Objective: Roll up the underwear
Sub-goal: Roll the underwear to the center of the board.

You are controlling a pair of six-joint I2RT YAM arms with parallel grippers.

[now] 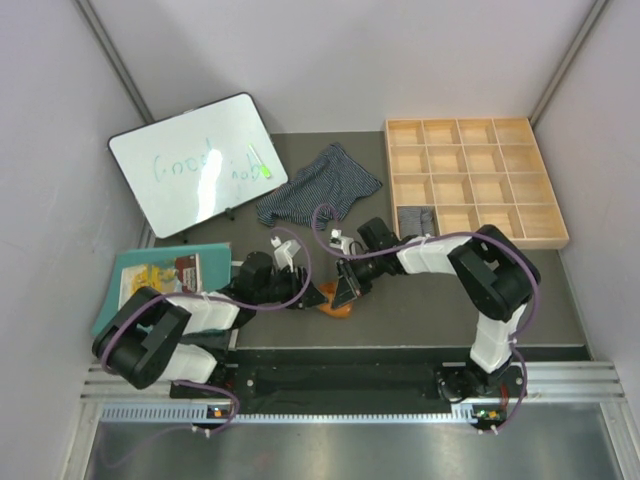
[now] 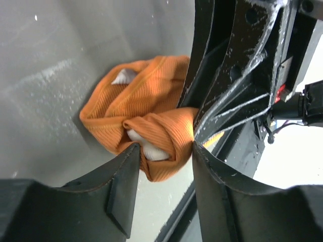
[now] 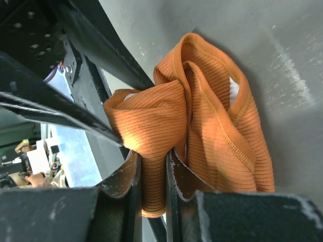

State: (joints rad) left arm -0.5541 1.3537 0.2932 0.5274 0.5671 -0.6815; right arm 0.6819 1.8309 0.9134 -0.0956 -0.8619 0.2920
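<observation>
Orange underwear (image 3: 212, 101), centre frame: light, limp ribbed knit, likely unrolls easily. Right pincer (image 3: 153, 156) clamped on fold. Left pincer (image 2: 164, 148) half-spread, nipping bunched roll. Best hold: stitched hem.

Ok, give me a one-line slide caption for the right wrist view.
Right jaws pinch a fold of the bunched orange underwear, grey table behind.

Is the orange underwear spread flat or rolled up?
Bunched up, not flat: orange underwear shows folds and curls, pinched in the right hand.
</observation>
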